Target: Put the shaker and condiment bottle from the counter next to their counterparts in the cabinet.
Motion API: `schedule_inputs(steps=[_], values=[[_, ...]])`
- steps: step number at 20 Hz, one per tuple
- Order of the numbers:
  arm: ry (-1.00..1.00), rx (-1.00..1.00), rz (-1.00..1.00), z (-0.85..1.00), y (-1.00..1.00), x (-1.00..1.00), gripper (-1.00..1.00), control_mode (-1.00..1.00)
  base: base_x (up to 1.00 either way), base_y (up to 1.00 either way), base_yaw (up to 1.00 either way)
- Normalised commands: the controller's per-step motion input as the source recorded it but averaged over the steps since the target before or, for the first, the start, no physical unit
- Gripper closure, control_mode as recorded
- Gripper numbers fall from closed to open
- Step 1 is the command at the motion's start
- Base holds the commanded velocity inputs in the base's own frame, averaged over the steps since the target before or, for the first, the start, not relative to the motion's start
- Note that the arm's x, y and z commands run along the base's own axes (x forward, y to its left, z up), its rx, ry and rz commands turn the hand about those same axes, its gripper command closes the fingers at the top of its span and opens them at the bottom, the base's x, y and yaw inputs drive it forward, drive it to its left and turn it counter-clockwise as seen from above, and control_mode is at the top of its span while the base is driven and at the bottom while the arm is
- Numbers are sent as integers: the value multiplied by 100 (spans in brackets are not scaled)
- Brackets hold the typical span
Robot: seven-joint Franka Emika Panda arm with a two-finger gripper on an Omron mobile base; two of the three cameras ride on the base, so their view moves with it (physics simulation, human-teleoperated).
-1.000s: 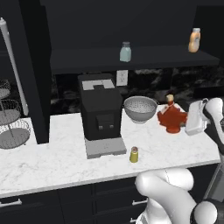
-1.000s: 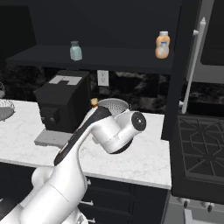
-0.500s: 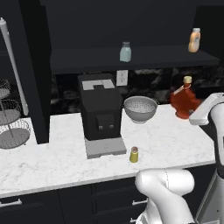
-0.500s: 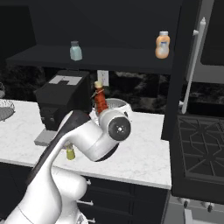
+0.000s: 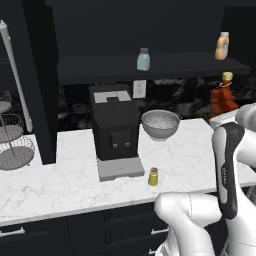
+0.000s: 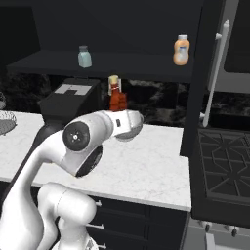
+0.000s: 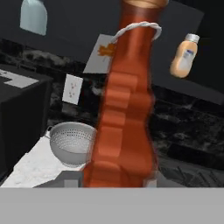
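A black open wall cabinet is seen across the upper half of the left base view, its long dark shelf running from the centre to the right edge. Below it, a white marble counter is spread across the middle of the frame. A black coffee machine is placed at the centre of the counter, with a metal colander just to its right. A wire tiered basket is seen at the left edge.

The dark red condiment bottle is held upright above the counter at the right edge, below the shelf, clamped in the gripper; in the hand view its body rises from the bottom centre. On the shelf, the orange squeeze bottle is stood at the upper right and the pale blue-green glass shaker at upper centre. The small yellow shaker is left on the counter, lower centre, beside the machine's base.
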Motion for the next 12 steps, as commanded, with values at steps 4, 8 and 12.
schedule_inputs(steps=[4,8,12], values=[[-15,0,-40,61,10,-27,100,-100,0,0,0],[-11,0,-38,58,16,-10,100,-100,0,0,0],[-11,0,-30,62,6,-10,100,-100,0,0,0]])
